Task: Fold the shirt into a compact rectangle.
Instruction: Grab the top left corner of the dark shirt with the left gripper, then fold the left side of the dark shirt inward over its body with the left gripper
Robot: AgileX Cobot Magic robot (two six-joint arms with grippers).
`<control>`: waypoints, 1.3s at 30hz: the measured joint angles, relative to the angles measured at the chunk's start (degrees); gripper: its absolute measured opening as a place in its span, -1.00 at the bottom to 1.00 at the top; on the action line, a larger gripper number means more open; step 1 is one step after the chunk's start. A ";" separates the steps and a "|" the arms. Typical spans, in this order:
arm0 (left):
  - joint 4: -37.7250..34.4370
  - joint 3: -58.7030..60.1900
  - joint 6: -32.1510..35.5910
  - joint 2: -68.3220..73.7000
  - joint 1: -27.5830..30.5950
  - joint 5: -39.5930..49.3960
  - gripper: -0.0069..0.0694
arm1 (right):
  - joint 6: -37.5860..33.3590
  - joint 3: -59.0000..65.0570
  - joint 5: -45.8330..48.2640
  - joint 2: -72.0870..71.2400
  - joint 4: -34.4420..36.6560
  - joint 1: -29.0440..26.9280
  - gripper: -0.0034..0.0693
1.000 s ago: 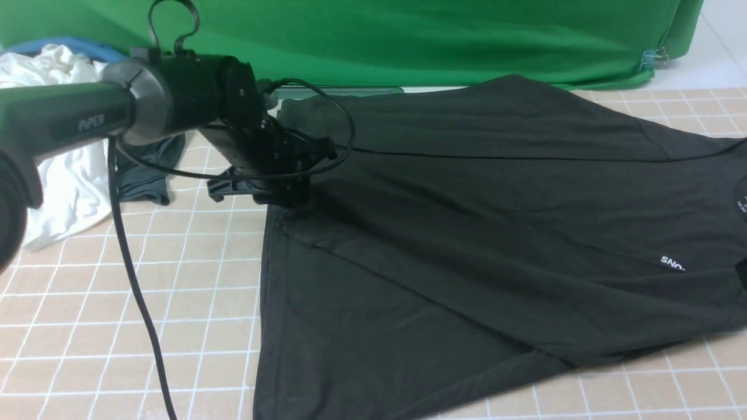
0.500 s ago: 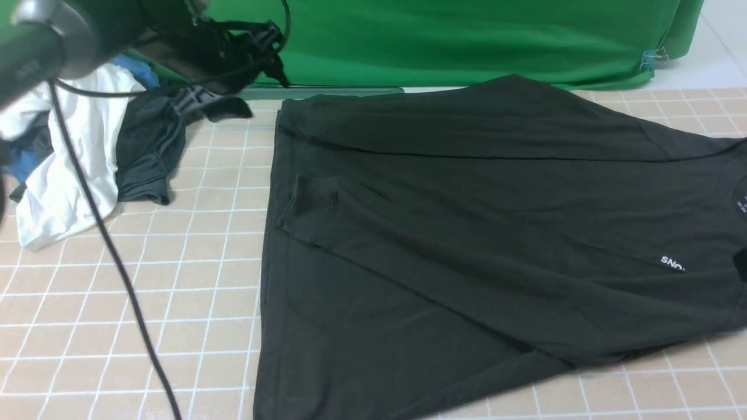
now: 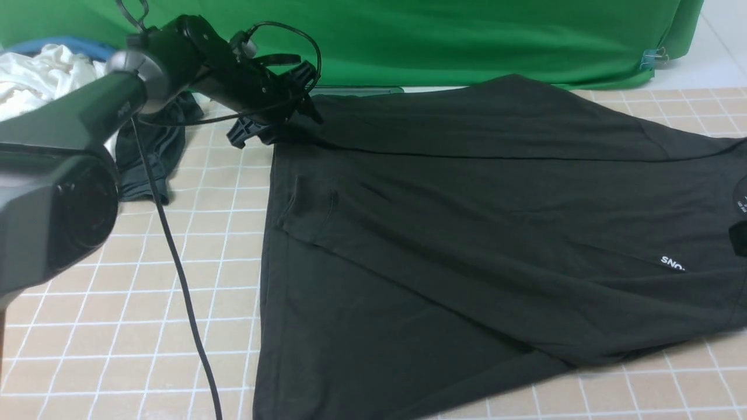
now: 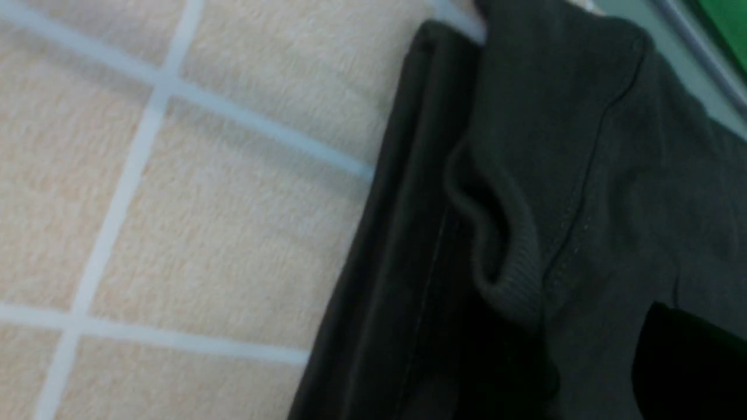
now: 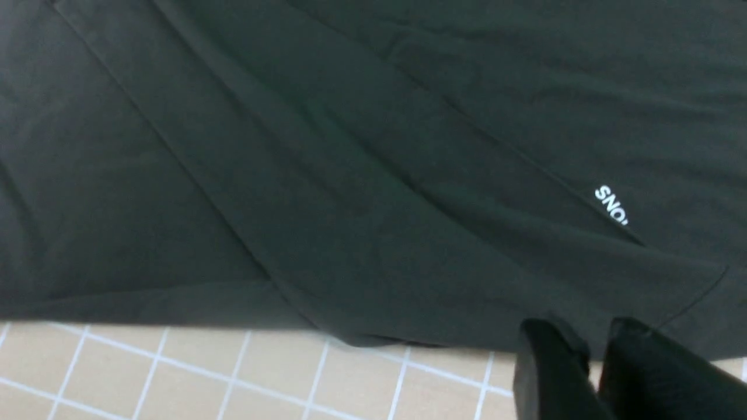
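One shirt (image 3: 467,233) lies flat on the checked mat (image 3: 117,280). Both long sides look folded in to me, and the crosswise folds are left. My left gripper (image 3: 275,121) sits at its far left corner, and I can't read its grip. My right gripper (image 5: 589,335) hovers over the near edge, jaws slightly parted and empty. One white garment (image 3: 35,76) and one grey garment (image 3: 146,157) lie aside.

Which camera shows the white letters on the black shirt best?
The right wrist view: the white letters on the shirt appear largest and sharpest, though a fold hides some. The front view shows them small, near its right edge. The left wrist view shows only dark fabric edges, no letters.
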 joint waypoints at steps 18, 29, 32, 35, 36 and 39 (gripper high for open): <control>0.25 -2.77 -0.60 -0.22 0.11 1.13 -0.74 | 0.00 0.00 -2.04 0.46 0.00 0.00 -0.45; -0.48 -8.96 -1.55 -12.11 -0.05 20.47 -0.74 | 2.27 0.00 -2.16 0.46 0.00 0.00 -0.42; 1.17 -8.34 -1.95 -15.49 -0.05 24.92 -0.74 | 2.47 0.00 -2.24 0.46 0.00 0.00 -0.42; 2.53 -2.56 -2.57 -20.77 -0.54 25.62 -0.74 | 2.47 0.00 -2.73 0.46 0.00 0.00 -0.42; 2.74 0.20 -2.63 -22.44 -0.85 25.62 -0.74 | 2.47 0.00 -2.85 0.46 0.00 0.00 -0.42; 3.89 9.27 -2.69 -27.15 -2.16 25.65 -0.74 | 2.40 0.00 -3.09 0.46 0.00 0.00 -0.41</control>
